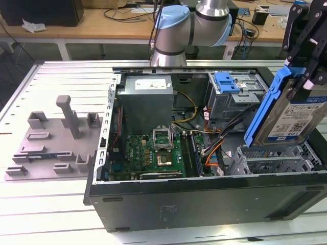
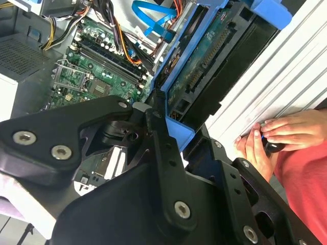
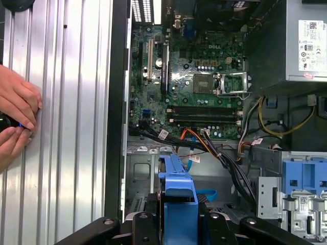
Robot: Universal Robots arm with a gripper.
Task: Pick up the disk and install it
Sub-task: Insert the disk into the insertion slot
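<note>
My gripper [image 1: 302, 76] is shut on the disk [image 1: 294, 115], a silver drive with a white-and-blue label in a blue plastic frame. The disk hangs tilted on edge above the right end of the open computer case [image 1: 204, 199], over a grey metal bay [image 1: 276, 161]. In the second wrist view the disk [image 2: 204, 61] appears from its green circuit-board side, clamped between the black fingers [image 2: 158, 132]. In the first wrist view the blue frame of the disk [image 3: 177, 189] stands edge-on between the gripper [image 3: 176, 224] jaws, above the case's cables.
Inside the case lie a motherboard [image 1: 153, 153], a grey power supply box [image 1: 145, 97], a drive cage with a blue latch [image 1: 230, 84] and loose cables [image 1: 212, 145]. A grey fixture [image 1: 56, 138] sits at the exterior view's left. A person's hands [image 3: 15, 117] rest on the table beside the case.
</note>
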